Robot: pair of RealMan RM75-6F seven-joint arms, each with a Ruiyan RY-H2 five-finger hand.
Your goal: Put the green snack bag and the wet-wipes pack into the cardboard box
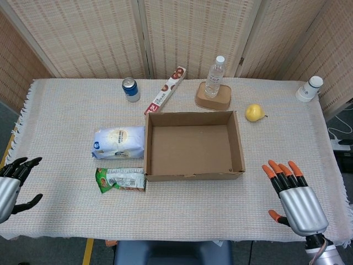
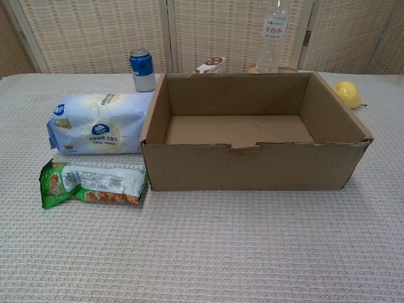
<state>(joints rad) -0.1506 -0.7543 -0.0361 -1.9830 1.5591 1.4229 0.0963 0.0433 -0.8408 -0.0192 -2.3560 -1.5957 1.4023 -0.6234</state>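
The green snack bag [image 1: 120, 179] [image 2: 93, 183] lies flat on the cloth just left of the cardboard box's near corner. Behind it, the pale blue wet-wipes pack [image 1: 118, 142] [image 2: 98, 131] rests against the box's left wall. The open cardboard box [image 1: 238, 144] [image 2: 252, 165] stands mid-table with nothing inside. My left hand [image 1: 11, 184] hovers at the table's left edge, fingers apart, holding nothing. At the near right corner my right hand [image 1: 295, 200] has its orange-tipped fingers spread and holds nothing. Neither hand shows in the chest view.
Along the back stand a blue can [image 1: 130, 89], a long red-and-white box [image 1: 168, 90], a water bottle [image 1: 214, 78] on a brown holder, a yellow pear [image 1: 253, 112] and a white jar [image 1: 309, 89]. A woven screen closes off the rear.
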